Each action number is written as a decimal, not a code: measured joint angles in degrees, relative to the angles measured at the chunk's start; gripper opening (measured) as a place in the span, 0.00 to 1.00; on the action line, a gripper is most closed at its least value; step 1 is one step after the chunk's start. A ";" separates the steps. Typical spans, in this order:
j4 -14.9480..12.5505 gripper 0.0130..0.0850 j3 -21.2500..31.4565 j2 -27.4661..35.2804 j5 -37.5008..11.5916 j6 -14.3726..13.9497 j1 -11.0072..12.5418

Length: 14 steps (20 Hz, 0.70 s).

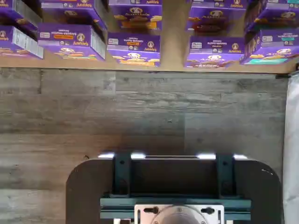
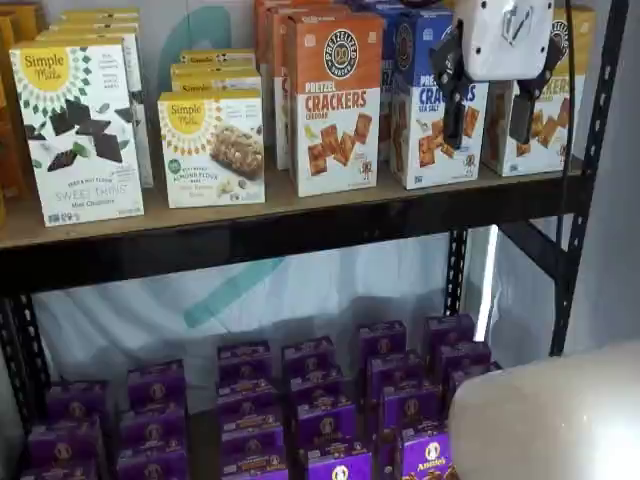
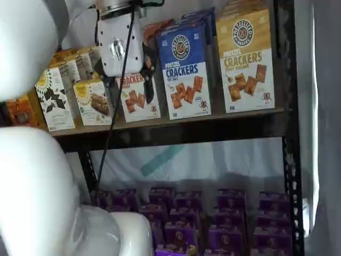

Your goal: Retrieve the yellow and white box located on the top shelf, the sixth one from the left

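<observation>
Here, jaws [image 2: 491, 113] spread and empty, just before yellow and white box [image 3: 246, 61], top shelf [image 3: 176, 128].

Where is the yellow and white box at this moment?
The yellow and white box stands upright at the right end of the top shelf, beside the blue-topped carton; in a shelf view the gripper partly covers it.

"CRACKERS" on yellow and white box [image 3: 246, 61]; "Annie's" on purple boxes [image 1: 134, 49].
</observation>
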<state>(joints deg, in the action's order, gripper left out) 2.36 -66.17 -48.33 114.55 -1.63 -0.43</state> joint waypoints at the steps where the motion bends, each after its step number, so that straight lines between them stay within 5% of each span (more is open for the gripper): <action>1: 0.96 1.00 0.29 -0.31 -0.46 0.48 0.86; 3: 4.29 1.00 1.30 -1.39 -2.07 2.14 3.91; 5: 4.79 1.00 1.45 -1.54 -2.36 2.37 4.20; 14: 1.51 1.00 1.78 -1.21 -4.29 4.69 5.21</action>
<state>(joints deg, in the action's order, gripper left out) 3.87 -64.39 -49.54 110.26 3.05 4.78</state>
